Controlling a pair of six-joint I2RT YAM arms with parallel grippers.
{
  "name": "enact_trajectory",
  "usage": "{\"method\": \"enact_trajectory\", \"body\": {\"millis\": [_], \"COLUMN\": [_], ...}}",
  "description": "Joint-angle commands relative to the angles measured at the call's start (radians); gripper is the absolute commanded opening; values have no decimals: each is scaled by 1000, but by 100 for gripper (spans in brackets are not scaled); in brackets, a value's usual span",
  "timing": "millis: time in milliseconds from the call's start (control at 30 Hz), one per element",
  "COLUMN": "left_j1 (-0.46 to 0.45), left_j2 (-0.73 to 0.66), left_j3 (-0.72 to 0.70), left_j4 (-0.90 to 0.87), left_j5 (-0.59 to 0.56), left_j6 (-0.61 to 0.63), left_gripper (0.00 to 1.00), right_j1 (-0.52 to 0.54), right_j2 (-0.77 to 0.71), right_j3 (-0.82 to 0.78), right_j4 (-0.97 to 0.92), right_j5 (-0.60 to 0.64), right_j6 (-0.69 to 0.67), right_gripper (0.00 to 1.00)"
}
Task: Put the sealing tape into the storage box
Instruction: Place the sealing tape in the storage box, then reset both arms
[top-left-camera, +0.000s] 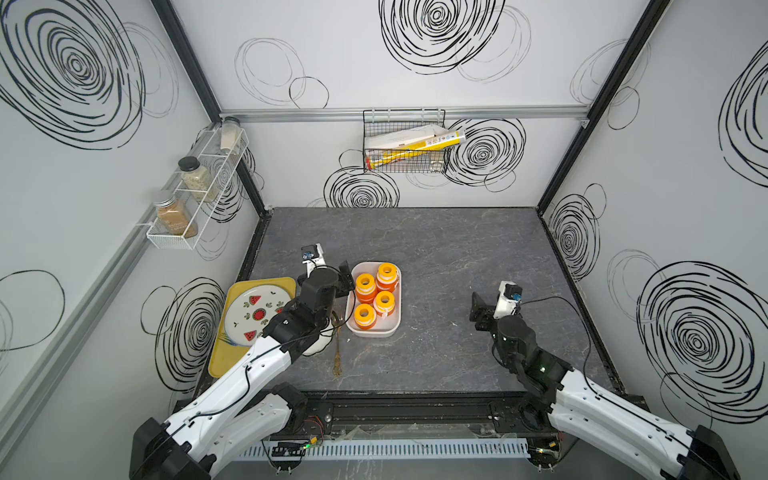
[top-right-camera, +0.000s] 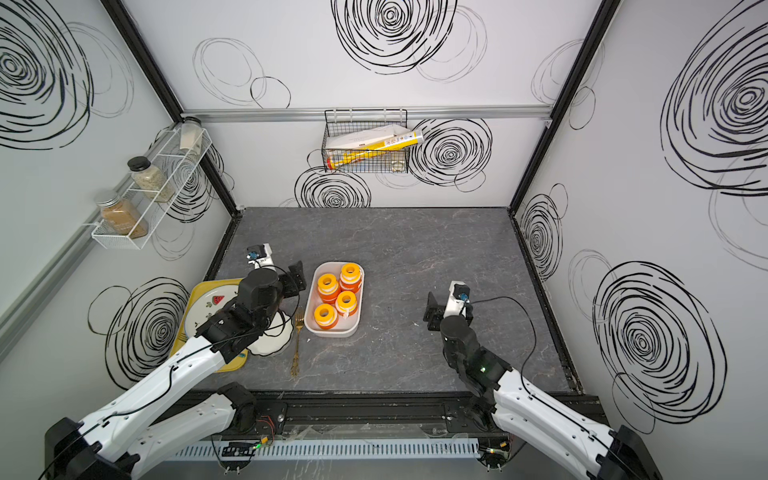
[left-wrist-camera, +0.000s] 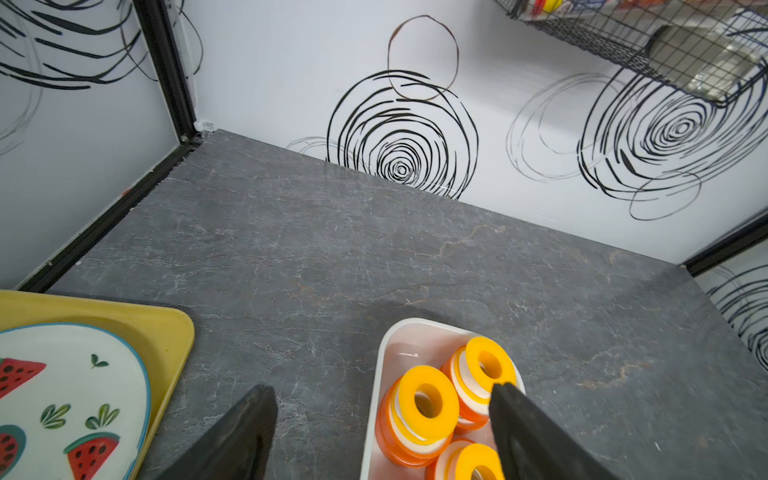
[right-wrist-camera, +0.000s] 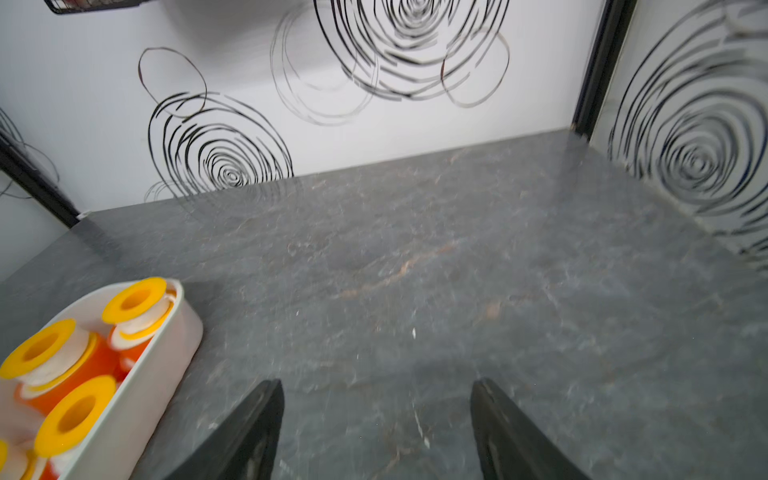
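At the bench's (top-left-camera: 457, 257) left side, the left gripper (left-wrist-camera: 379, 388) hangs spread and empty, just beside the storage box (top-left-camera: 372, 333). Inside the box, the sealing tape (top-left-camera: 365, 284) stands in four upright stacks, yellow spools atop orange. Toward the right edge, the right gripper (right-wrist-camera: 376, 381) hovers parted and empty above the grey surface. A yellow tray (top-left-camera: 220, 365) lies along the left edge.

Orange-yellow sealing tape (top-left-camera: 365, 284), white storage box (top-left-camera: 394, 327), grey marbled table (top-left-camera: 449, 257)
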Motion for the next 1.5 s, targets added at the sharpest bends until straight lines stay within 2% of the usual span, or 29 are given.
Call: {"method": "enact_trajectory", "body": {"millis": [0,133,300,367,433,500,633,700,767,800,833,867,1000,1100,1167,1233,1267,1333,1367,1400,1433,1467], "left_j1": [59,140,201,235,271,315,326,334,336,338,341,341,360,392,393,394,395,402,403,409,425,446], "left_j2": [-4,64,214,255,282,311,421,497,561,573,577,581,588,587,586,584,586,586,586,584,586,628], "left_j3": [-55,-140,-233,-277,-318,-322,-347,-347,-302,-287,-296,-304,-348,-363,-371,-379,-379,-376,-380,-398,-436,-482], "left_j4": [226,371,550,660,769,816,984,1075,1059,1043,1069,1091,1184,1203,1214,1225,1227,1220,1226,1248,1308,1451], "left_j5": [-80,-135,-204,-176,-126,-18,33,100,97,106,129,143,193,232,239,250,258,271,286,307,369,420], "left_j6": [69,114,214,274,304,314,398,429,450,460,477,487,490,465,465,469,470,467,470,469,469,477], "left_gripper": [88,88,88,87,87,87,86,87,87,86,87,87,88,89,90,92,93,94,94,94,92,89], "right_j1": [-92,-199,-306,-351,-400,-426,-502,-518,-536,-544,-545,-551,-603,-647,-648,-658,-667,-684,-705,-713,-716,-717], "right_j2": [196,432,536,543,525,516,503,509,551,574,575,586,573,638,661,736,749,714,739,739,713,727], "right_j3": [188,271,211,156,159,141,116,29,-32,-34,-11,-45,-152,-221,-187,-210,-196,-134,-153,-149,-132,-145], "right_j4": [97,149,256,322,285,321,334,462,562,612,569,677,931,1138,1078,1205,1199,1011,1093,1086,1006,1064], "right_j5": [-23,9,19,6,-39,-23,-38,-25,-39,-29,-31,-39,-101,-226,-293,-317,-347,-394,-429,-442,-447,-451], "right_j6": [-126,-160,-181,-190,-162,-199,-201,-228,-218,-229,-224,-263,-308,-330,-354,-360,-364,-352,-347,-339,-333,-336], "right_gripper": [79,85,90,92,93,93,95,95,96,97,97,97,98,99,98,98,98,98,98,99,100,100]}}
